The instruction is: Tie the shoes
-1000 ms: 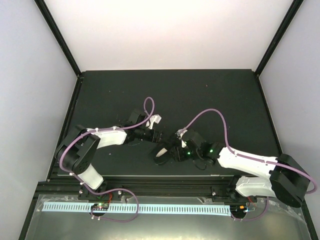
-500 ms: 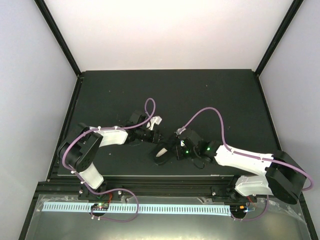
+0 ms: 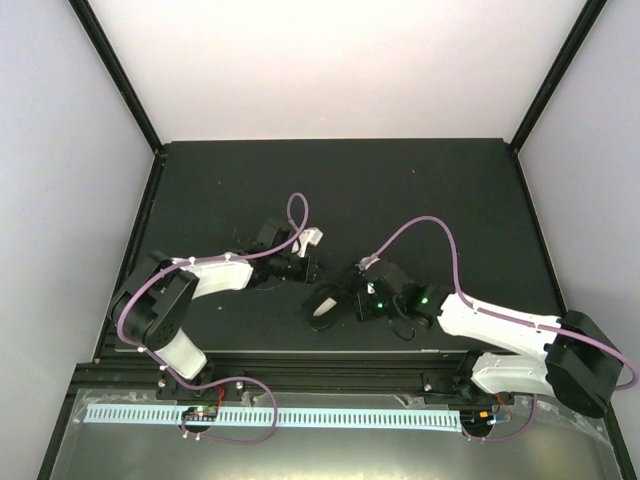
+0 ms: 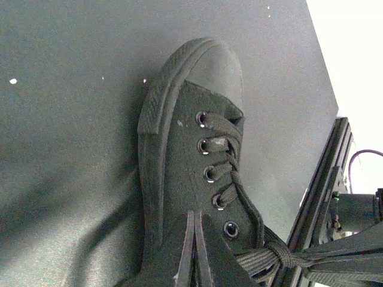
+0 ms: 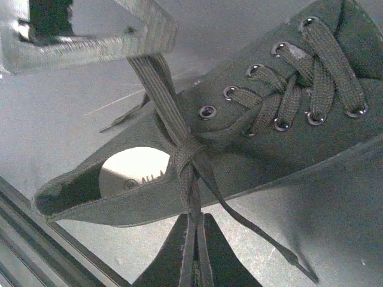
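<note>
The black shoe [image 3: 322, 306] stands upright on the mat between both arms, sole down. In the left wrist view its toe [image 4: 209, 66] points up and the eyelets run down to a crossed knot [image 4: 281, 254]. My left gripper [image 4: 196, 245] is shut beside the top eyelet; in the right wrist view a flat lace [image 5: 157, 89] runs from the knot [image 5: 185, 152] up into its fingers [image 5: 143, 33]. My right gripper [image 5: 196, 245] is shut on the lace strands coming down from the knot. A loose lace end [image 5: 269, 239] trails right.
The dark mat [image 3: 400, 200] covers the table, walled by pale panels. A black metal rail [image 3: 300, 355] runs along the near edge, close beside the shoe's heel opening [image 5: 128, 170] and seen as bars [image 5: 36, 239] in the right wrist view.
Both grippers have closed from open to shut, each on a lace by the knot. The arms and the shoe have hardly shifted.
</note>
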`<state>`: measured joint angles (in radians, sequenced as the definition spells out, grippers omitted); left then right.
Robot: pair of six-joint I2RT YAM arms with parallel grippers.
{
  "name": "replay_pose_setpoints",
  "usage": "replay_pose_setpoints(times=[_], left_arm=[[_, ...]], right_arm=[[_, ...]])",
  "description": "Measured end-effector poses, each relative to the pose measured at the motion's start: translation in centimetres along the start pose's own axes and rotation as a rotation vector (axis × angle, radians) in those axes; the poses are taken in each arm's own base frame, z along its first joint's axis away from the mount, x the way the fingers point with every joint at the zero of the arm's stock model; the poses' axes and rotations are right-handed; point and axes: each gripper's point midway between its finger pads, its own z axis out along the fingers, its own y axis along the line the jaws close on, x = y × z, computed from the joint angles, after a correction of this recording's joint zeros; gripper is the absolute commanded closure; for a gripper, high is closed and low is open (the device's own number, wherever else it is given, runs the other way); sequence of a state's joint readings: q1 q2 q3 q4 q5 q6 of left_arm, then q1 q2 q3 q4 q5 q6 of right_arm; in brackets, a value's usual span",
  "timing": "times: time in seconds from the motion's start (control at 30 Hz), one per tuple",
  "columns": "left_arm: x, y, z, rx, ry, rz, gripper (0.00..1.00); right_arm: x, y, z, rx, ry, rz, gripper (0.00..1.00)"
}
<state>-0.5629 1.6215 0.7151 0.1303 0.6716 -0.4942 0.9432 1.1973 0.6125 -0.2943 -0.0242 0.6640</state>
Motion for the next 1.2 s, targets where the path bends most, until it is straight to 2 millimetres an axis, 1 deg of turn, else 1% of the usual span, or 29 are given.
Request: replay_pose_setpoints(times=[0.07,0.17,0.3,0.37,0.67,0.87,0.97,1.1,1.13,1.17,1.2], left_arm=[[-0.5,-0.1,-0.4,-0.014,-0.023,0.012,0.99],[-1.2,-0.1,-0.9,-0.040,-0.055,0.031,0.99],[-1.5,0.1,-1.4,-0.074,-0.072,0.044,0.99],[-1.5,0.2,-1.6,-0.085,-0.075,0.051,0.98],[-1.2,1.2,-2.4,-0.156,-0.090,0.053,0.99],[-0.6,2.4,-2.9,-0.189,-0.094,0.035,0.98],[-0.6,2.5,-2.9,-0.192,-0.096,0.035,0.99],[-0.8,2.2,-3.2,-0.190,-0.103,0.052,0.99],[-0.9,2.1,-3.3,-0.188,-0.107,0.061,0.98],[-1.0,1.9,-3.4,-0.185,-0.109,0.067,0.95],[-1.0,1.8,-3.5,-0.182,-0.111,0.075,0.81]], right_arm=[[0.3,-0.2,-0.3,-0.004,-0.004,0.004,0.98],[1.4,-0.9,-0.2,0.000,0.010,0.014,0.98],[3.0,-1.6,0.2,-0.013,0.028,0.029,0.98],[3.3,-1.6,0.4,-0.028,0.028,0.036,0.98],[3.4,-1.1,0.9,-0.086,0.001,0.050,0.99],[4.1,-1.2,2.0,-0.106,0.010,0.060,0.98],[4.1,-1.1,2.3,-0.119,0.004,0.068,0.98],[3.9,-0.9,2.0,-0.132,-0.008,0.069,0.98],[3.7,-0.8,1.7,-0.136,-0.015,0.068,0.92],[3.6,-0.7,1.5,-0.139,-0.021,0.067,0.82],[3.5,-0.6,1.2,-0.141,-0.027,0.063,0.64]])
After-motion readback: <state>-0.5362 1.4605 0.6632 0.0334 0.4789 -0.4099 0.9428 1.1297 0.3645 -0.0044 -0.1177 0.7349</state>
